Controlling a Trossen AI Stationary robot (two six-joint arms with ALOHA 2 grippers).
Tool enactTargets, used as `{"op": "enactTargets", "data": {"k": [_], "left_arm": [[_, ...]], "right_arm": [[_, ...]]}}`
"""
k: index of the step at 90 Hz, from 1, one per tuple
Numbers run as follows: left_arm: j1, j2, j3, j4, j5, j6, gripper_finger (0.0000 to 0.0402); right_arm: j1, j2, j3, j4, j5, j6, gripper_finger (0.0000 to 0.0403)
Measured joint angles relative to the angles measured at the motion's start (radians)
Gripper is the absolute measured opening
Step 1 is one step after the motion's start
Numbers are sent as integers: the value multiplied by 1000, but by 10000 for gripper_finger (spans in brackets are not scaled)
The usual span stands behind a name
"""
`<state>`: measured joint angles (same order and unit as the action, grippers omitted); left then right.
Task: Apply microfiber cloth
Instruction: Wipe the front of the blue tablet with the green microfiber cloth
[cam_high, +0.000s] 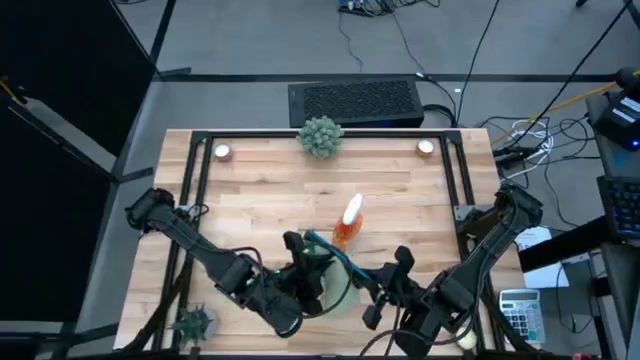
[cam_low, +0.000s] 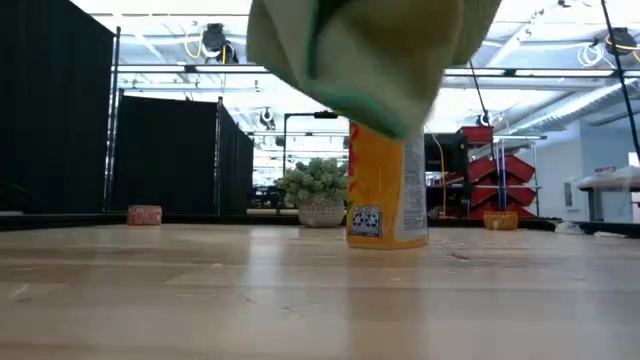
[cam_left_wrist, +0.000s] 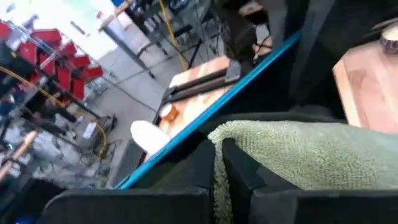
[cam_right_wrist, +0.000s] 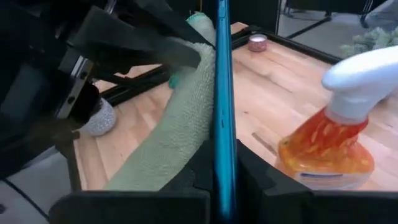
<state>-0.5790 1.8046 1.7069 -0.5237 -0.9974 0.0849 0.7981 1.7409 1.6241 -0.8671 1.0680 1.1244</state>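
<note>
Cloth against the tablet, both lifted

Your left gripper (cam_left_wrist: 217, 180) pinches the microfiber cloth (cam_left_wrist: 298, 155); your right gripper (cam_right_wrist: 222, 180) clamps the blue-edged tablet (cam_right_wrist: 222, 93), beside the spray bottle (cam_right_wrist: 333, 149).

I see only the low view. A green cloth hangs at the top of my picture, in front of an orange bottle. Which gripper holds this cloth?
Observer: The left gripper does. In the left wrist view it is shut on the microfiber cloth.
Operator: What is the right arm doing?
Observer: The right gripper is shut on a thin, blue-edged tablet and holds it edge-on.
Operator: Does the cloth touch the tablet?
Observer: Yes. In the right wrist view the cloth lies against one face of the tablet.
</note>
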Motion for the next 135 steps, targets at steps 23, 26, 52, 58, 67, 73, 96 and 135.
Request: {"op": "enactTargets", "data": {"k": [23, 26, 52, 58, 67, 73, 96, 135], "left_arm": [[-9, -1, 1, -274, -83, -158, 0], [-9, -2, 1, -314, -90, -190, 0], [-8, -31, 1, -507, -175, -375, 0], [-11, -44, 1, -479, -178, -383, 0], [-20, -47, 0, -364, -168, -298, 0], [-25, -47, 0, -268, -153, -209, 0], [6, -48, 0, -195, -110, -98, 0], [2, -94, 1, -748, -192, -545, 0]], "right_arm": [[15, 3, 0, -3, -11, 2, 9], [15, 3, 0, -4, -11, 2, 9], [18, 3, 0, -10, -5, 15, 9], [20, 3, 0, -14, -7, 17, 9], [22, 3, 0, -19, -24, 19, 9], [23, 3, 0, -18, -33, 19, 9], [23, 3, 0, -26, -30, 27, 9], [50, 2, 0, -60, -86, 29, 9]]}}
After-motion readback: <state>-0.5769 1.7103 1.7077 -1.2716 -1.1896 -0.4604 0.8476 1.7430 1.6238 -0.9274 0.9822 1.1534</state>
